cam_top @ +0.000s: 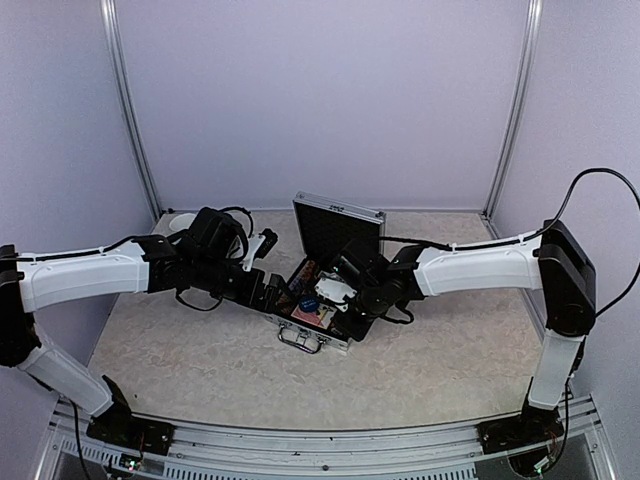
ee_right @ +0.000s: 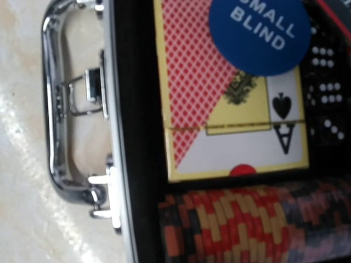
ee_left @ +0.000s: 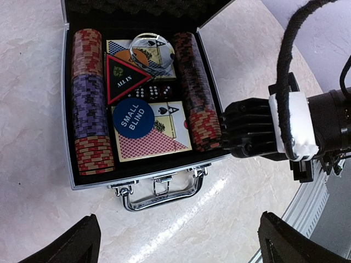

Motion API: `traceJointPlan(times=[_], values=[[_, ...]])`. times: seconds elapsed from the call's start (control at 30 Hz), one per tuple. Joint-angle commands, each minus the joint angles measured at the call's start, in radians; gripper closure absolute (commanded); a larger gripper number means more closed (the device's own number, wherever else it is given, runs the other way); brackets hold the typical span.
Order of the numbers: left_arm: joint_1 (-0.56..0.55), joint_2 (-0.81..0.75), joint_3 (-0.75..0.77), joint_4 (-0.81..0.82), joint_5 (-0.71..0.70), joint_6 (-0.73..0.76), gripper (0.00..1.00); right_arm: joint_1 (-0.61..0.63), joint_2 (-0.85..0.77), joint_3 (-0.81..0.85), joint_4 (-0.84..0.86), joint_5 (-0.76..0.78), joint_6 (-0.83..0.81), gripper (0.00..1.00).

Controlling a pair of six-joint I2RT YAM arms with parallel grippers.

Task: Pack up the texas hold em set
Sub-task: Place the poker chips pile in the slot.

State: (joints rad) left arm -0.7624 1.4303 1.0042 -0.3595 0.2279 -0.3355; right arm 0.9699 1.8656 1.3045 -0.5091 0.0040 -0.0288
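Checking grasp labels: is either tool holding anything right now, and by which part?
Left tool is open, holding nothing. Right tool sits at the right edge of the case, beside a chip row; whether it grips anything cannot be told.

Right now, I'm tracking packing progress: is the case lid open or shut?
Open. The lid stands raised behind the case, and the chip rows and card decks inside lie exposed.

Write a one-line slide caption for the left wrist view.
Open poker case: chip rows flank two card decks, Small Blind button, All In triangle and dice; right gripper alongside.
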Motion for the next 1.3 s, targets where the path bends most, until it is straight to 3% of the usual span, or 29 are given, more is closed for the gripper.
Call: traceJointPlan(times=[0.0,0.2,0.87,1.27], values=[[0.008,-0.001,-0.010,-0.006,-0.006,0.012,0.01,-0.010,0.022,0.018,-0.001,-0.002,-0.001,0.94],[0.009,0.001,-0.010,-0.004,-0.006,0.012,0.01,-0.010,0.026,0.016,-0.007,-0.002,-0.003,1.00],[0.011,0.007,-0.015,0.002,-0.001,0.009,0.01,0.043,0.066,-0.007,-0.007,0.134,0.004,1.00],[0.013,0.019,-0.009,0.004,0.002,0.013,0.01,0.051,-0.024,-0.027,0.036,0.143,0.000,0.80]])
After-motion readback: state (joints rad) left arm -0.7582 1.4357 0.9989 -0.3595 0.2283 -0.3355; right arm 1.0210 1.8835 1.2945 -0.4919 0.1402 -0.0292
